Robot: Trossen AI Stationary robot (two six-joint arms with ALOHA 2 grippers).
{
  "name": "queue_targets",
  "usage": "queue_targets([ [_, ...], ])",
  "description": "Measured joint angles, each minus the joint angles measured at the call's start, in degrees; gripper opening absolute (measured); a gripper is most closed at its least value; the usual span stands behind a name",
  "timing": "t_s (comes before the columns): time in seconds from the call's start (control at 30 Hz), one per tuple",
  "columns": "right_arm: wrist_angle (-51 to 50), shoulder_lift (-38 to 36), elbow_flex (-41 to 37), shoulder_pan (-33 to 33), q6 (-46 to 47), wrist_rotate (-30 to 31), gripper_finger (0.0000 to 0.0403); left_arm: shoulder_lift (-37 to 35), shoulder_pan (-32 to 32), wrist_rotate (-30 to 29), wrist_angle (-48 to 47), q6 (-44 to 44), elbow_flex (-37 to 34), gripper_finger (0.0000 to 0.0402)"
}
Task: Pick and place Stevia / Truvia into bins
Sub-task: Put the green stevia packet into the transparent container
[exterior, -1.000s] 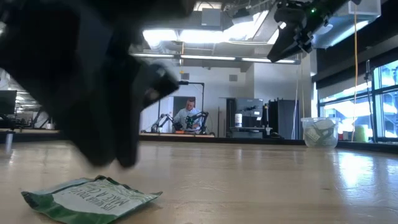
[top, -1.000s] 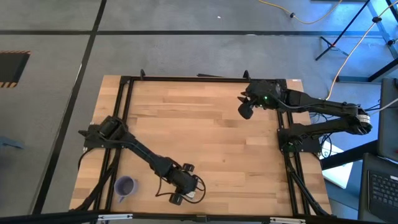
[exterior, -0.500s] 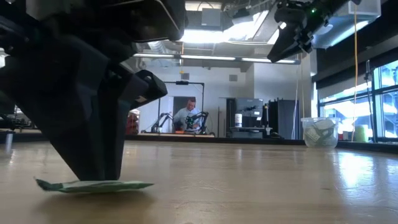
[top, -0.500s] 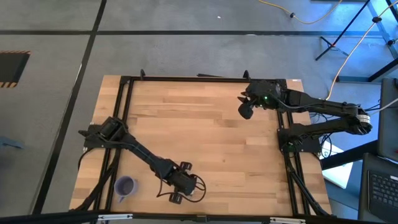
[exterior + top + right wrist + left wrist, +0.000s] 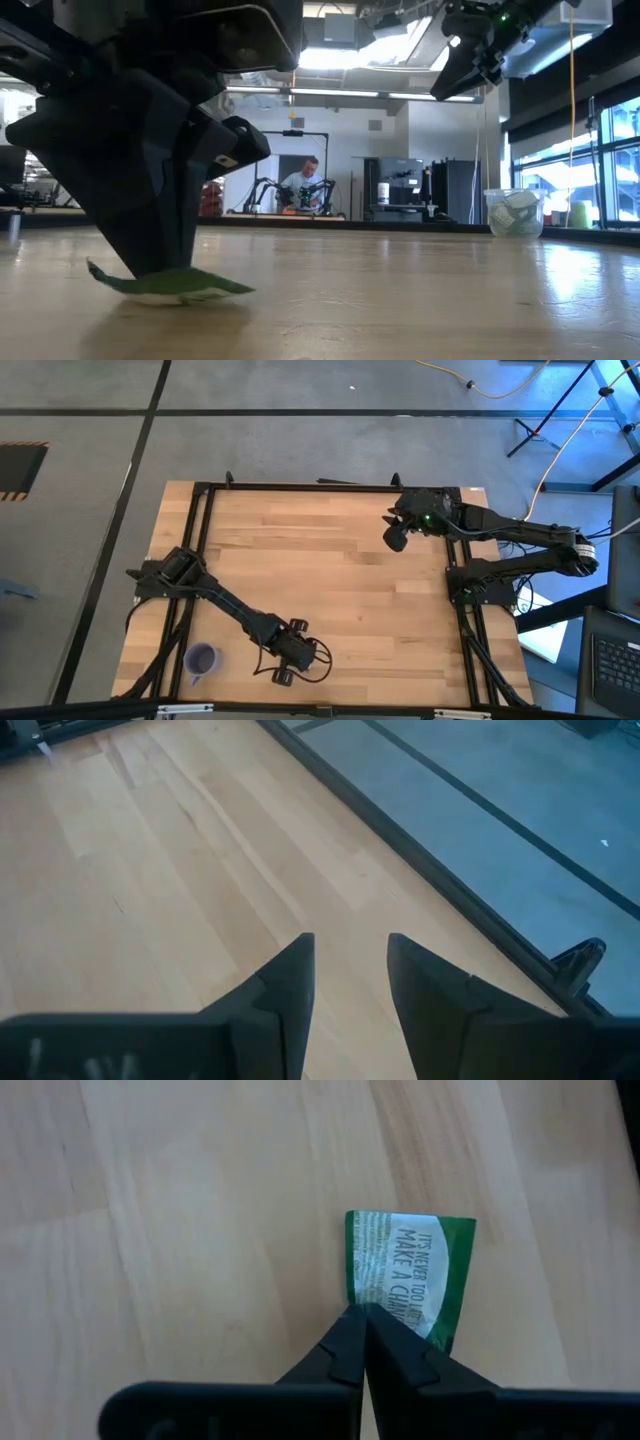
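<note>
Sachet (image 5: 412, 1276) edge is pinched between the closed fingers of the left gripper (image 5: 362, 1330) at the table's near edge, its far end sagging. I'd lift straight, then carry smoothly to the purple cup (image 5: 202, 659) nearby. Right gripper (image 5: 348, 982) waits open, far off.

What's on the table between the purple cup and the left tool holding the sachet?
Nothing: in the high view only bare wood lies between the purple cup and the left tool, which is shut on the sachet.
</note>
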Motion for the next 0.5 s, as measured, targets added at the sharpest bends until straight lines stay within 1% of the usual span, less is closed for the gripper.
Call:
queue_targets([
  [0.2, 0.4, 0.0, 0.0, 1.0, -1.8, 0.0, 0.0131, -2.6, 0.1, -0.2, -2.8, 1.4, -0.5, 0.0001],
  [0.5, 0.4, 0.0, 0.0, 2.9, -1.6, -0.2, 0.0131, -6.4, 0.7, -2.6, -1.9, 2.3, -0.4, 0.0002],
])
